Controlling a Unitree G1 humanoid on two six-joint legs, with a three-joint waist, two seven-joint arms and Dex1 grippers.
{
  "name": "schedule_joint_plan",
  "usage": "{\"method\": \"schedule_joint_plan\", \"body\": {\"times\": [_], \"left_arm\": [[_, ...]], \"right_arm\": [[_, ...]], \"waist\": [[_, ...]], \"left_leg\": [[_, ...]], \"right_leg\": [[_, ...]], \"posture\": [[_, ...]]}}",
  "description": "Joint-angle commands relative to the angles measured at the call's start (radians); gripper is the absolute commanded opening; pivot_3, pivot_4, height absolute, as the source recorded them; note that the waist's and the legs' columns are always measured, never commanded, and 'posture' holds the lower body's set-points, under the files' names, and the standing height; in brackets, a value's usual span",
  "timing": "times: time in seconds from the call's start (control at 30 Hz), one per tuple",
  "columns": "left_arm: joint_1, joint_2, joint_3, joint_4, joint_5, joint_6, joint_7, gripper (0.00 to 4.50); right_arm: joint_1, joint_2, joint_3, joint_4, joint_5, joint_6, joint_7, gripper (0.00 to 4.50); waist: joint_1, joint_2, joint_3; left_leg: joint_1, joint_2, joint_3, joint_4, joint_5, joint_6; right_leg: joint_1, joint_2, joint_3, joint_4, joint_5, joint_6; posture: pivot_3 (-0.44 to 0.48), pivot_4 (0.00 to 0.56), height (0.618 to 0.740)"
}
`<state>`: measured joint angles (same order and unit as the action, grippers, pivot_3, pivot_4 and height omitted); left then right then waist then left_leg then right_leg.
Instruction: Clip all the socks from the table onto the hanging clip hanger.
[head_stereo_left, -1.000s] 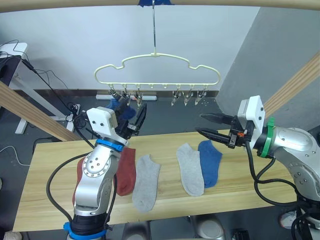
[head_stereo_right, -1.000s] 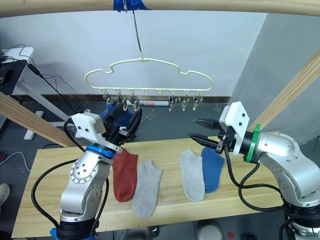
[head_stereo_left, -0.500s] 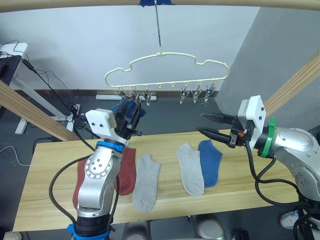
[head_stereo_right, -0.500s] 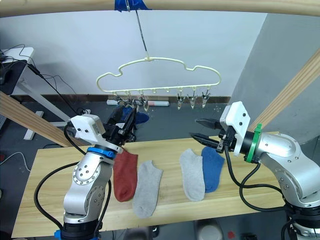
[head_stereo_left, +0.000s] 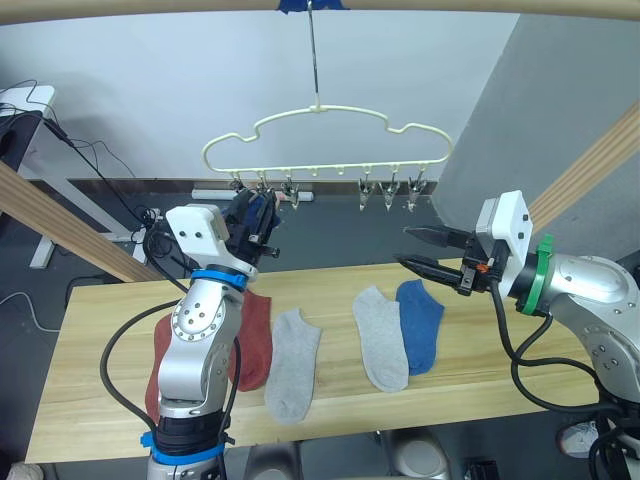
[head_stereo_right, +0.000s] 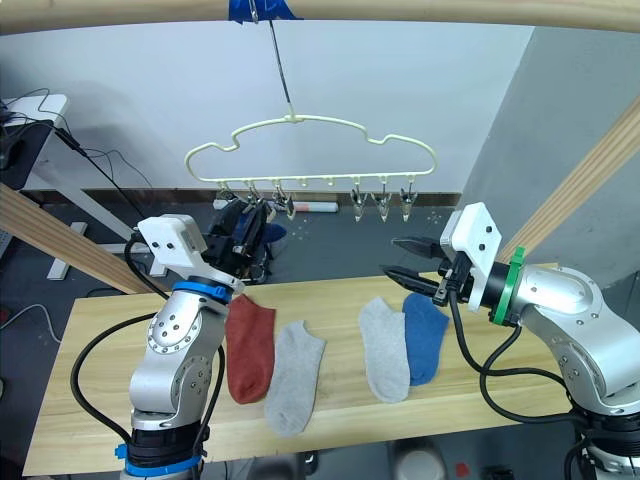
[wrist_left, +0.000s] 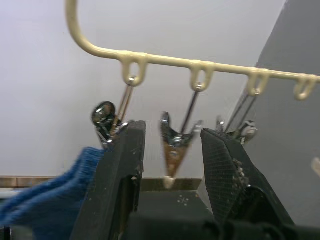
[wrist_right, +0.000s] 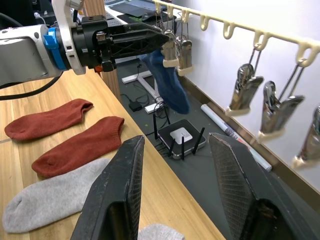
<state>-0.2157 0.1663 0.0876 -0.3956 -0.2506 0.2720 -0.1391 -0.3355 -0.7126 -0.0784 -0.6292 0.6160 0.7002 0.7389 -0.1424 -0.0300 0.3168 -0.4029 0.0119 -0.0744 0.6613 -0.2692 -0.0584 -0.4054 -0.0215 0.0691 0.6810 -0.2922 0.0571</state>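
Clip hanger (head_stereo_left: 325, 140): we see the cream-yellow wire frame hanging by its long hook from the wooden pole above, over the far edge of the worktop, its row of silver clips dangling below the wavy outline.

Left hand (wrist_left: 170, 165): it is raised to the leftmost end of the clip row, fingers parted, with one silver clip (wrist_left: 176, 145) hanging in the gap between them; we cannot tell whether either finger touches it.

Hung blue sock (wrist_right: 167, 82): it dangles from a clip at the left end of the hanger, just beside the left hand (which partly hides it in the head views).

Right hand (head_stereo_left: 418, 249): it hovers above the right part of the worktop with fingers spread and nothing between them, well below and to the right of the clips.

Worktop (head_stereo_left: 110, 370): pale wood planks, carrying five socks.

Rust-red socks (wrist_right: 77, 147): two lie side by side at the left, partly behind the left arm.

Grey socks (head_stereo_left: 292, 365): one lies left of centre, the other (head_stereo_left: 380, 338) right of centre.

Blue sock on the worktop (head_stereo_left: 420, 325): it touches the right-hand grey sock's right edge, below the right hand.
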Motion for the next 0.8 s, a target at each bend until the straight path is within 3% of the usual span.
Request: {"method": "schedule_joint_plan", "body": {"times": [0.03,0.8], "left_arm": [[-0.003,-0.005,0.003,-0.026,0.005,-0.022,0.003,1.91],[-0.06,0.008,0.011,0.011,-0.006,-0.032,-0.034,1.91]], "right_arm": [[0.0,-0.009,-0.019,-0.039,0.017,-0.009,-0.004,2.12],[0.008,-0.004,-0.014,-0.048,0.024,-0.009,-0.021,2.12]], "waist": [[0.0,0.0,0.0],[0.0,0.0,0.0]], "left_leg": [[0.0,0.0,0.0,0.0,0.0,0.0],[0.0,0.0,0.0,0.0,0.0,0.0]], "right_leg": [[0.0,0.0,0.0,0.0,0.0,0.0],[0.0,0.0,0.0,0.0,0.0,0.0]], "posture": [[-0.291,0.318,0.74],[-0.29,0.32,0.74]]}}
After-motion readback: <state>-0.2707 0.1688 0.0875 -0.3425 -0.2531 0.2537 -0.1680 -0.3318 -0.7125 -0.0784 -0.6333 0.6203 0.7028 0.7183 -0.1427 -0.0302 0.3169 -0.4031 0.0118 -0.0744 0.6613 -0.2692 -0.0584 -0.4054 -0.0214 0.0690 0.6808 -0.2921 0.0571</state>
